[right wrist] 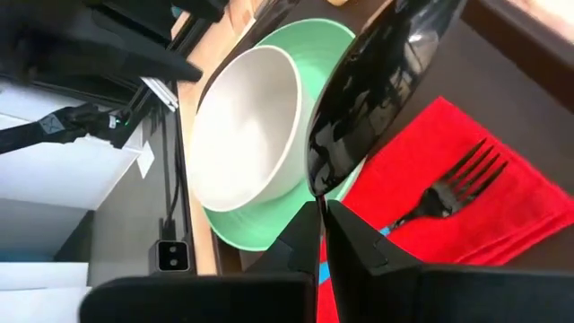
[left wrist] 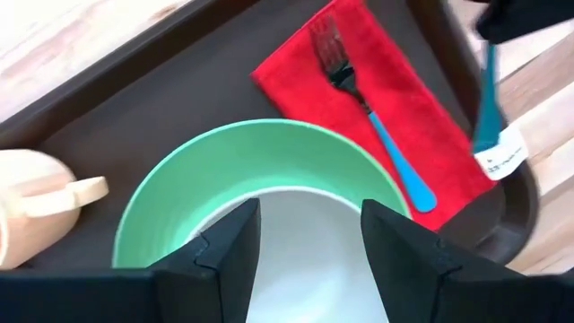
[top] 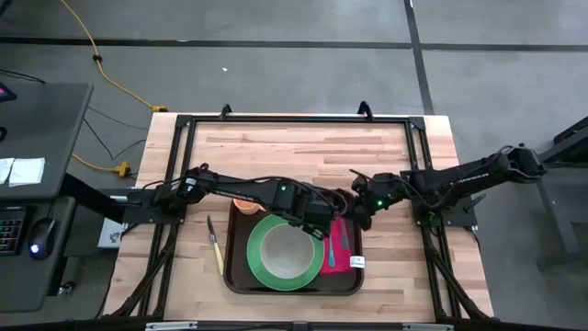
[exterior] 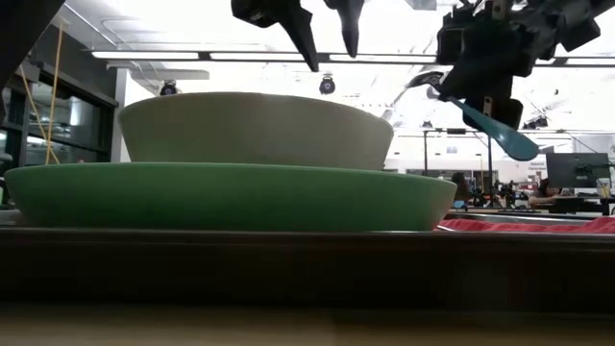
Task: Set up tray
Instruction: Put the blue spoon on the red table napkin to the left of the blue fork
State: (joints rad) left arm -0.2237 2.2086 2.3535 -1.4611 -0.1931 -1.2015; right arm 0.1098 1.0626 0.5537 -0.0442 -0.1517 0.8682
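Now right claw grips a spoon above the red napkin, frame right; lower it flat beside the fork. Left claw part open over bowl.

The table looked like pale butcher-block wood, matt with visible grain. My tray was smooth dark brown plastic with a dull sheen. The plate was smooth green plastic, and the bowl a matt off-white. The napkin was red cloth, soft and matt. The fork had dark glossy tines and a blue plastic handle. The spoon I held had a dark, mirror-glossy head and a teal handle.
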